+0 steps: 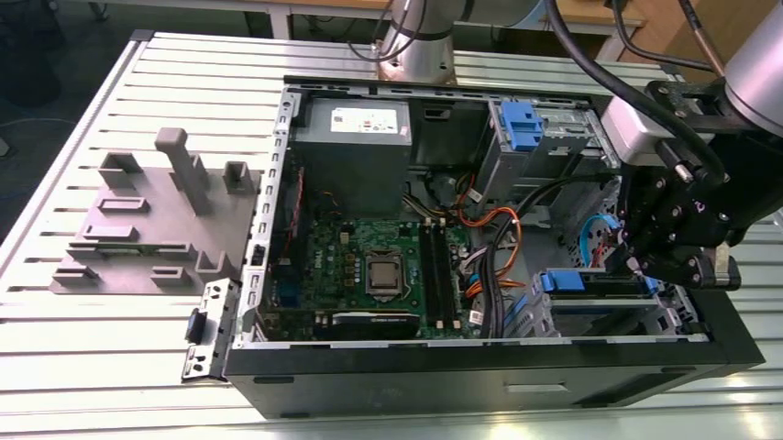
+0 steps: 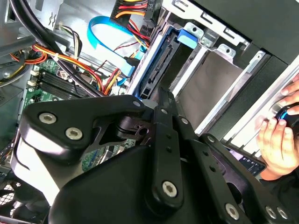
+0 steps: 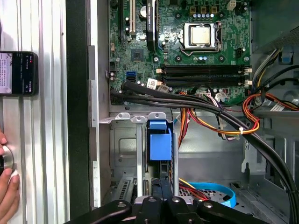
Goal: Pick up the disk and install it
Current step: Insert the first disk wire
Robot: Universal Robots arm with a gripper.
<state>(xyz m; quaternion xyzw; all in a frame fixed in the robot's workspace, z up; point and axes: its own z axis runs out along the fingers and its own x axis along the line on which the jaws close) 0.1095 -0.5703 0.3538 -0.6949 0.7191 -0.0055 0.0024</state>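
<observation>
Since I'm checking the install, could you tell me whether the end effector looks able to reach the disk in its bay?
Probably yes: the end effector hangs right at the disk, nothing lies between them, and the cables run off to one side.

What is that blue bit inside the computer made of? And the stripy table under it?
The blue bracket looks like plastic: one even, matte colour with smooth moulded edges. The table looks like bare metal, probably aluminium: silvery grey, with straight ribs and a dull shine.
</observation>
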